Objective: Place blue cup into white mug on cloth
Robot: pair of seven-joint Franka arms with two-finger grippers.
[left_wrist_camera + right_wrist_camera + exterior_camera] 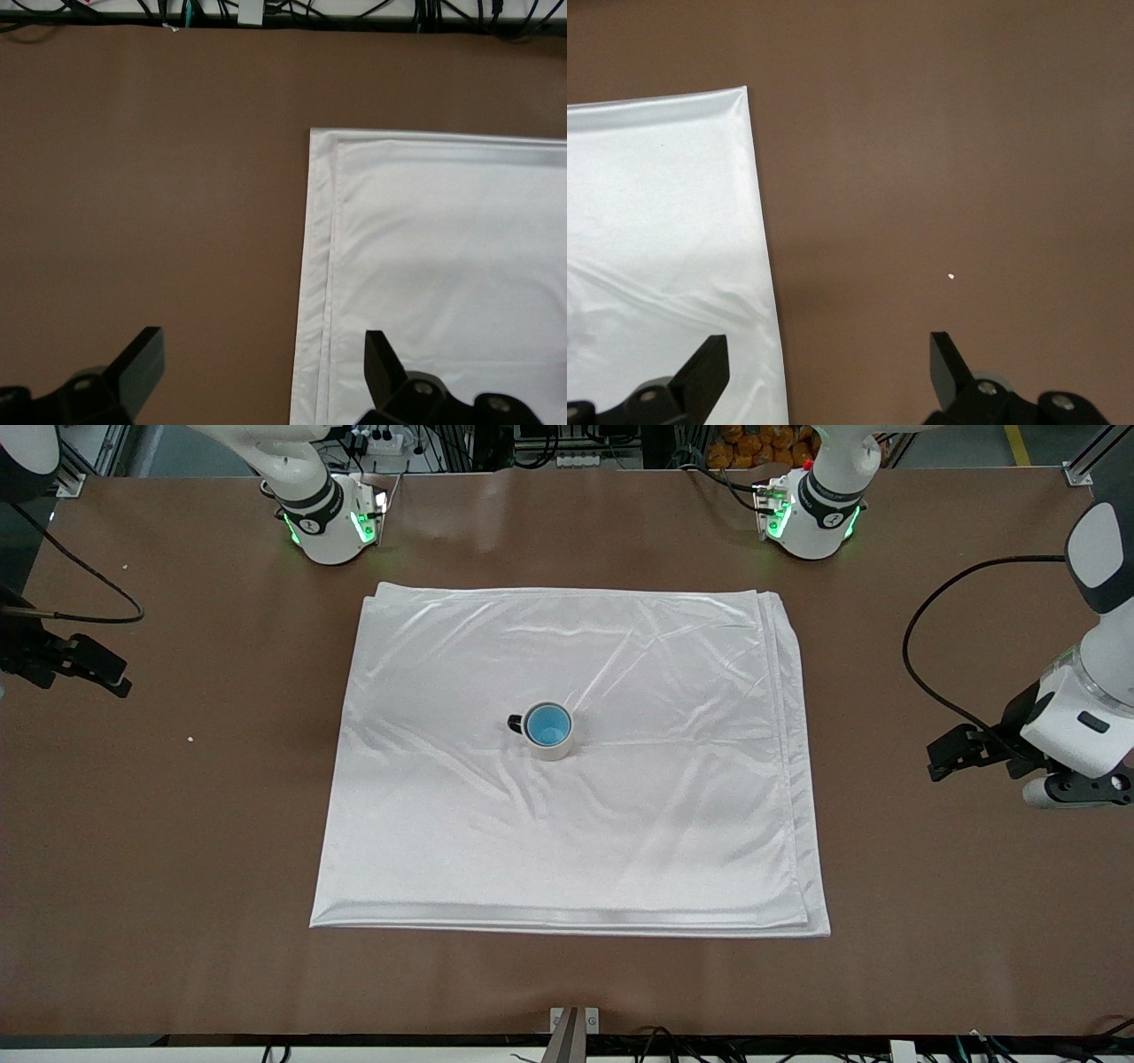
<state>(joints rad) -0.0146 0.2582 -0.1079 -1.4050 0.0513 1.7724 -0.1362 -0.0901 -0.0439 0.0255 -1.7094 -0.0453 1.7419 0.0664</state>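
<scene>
The cloth (567, 779) lies flat on the brown table (177, 824), folded in layers, its layered edges showing along the side nearest the front camera and along the side toward the left arm's end. Light wrinkles run across it.

About mid-cloth stands the white mug (551, 742), upright, its small dark handle (515, 724) pointing toward the right arm's end of the table. The blue cup (547, 724) sits inside the mug — only its bright blue interior and rim show within the mug's pale rim. Nothing else rests on the cloth.

A small white speck (190, 738) lies on the bare table between the cloth and the right arm's end; a second, fainter speck (125, 566) lies farther from the camera.

Left gripper (952, 760): hangs over bare table off the cloth's edge, at the left arm's end, well apart from the mug. Its wrist view shows both fingers (142, 367) spread wide with nothing between them, one over brown table and the other over the cloth's layered border (319, 283).

Right gripper (93, 669): over bare table at the right arm's end, also well apart from the mug. Fingers (704, 372) wide, empty — the cloth's corner (735, 97) and the speck (951, 276) lie below it.

The right arm waits at its side; the left arm is still drawing back to its own.
</scene>
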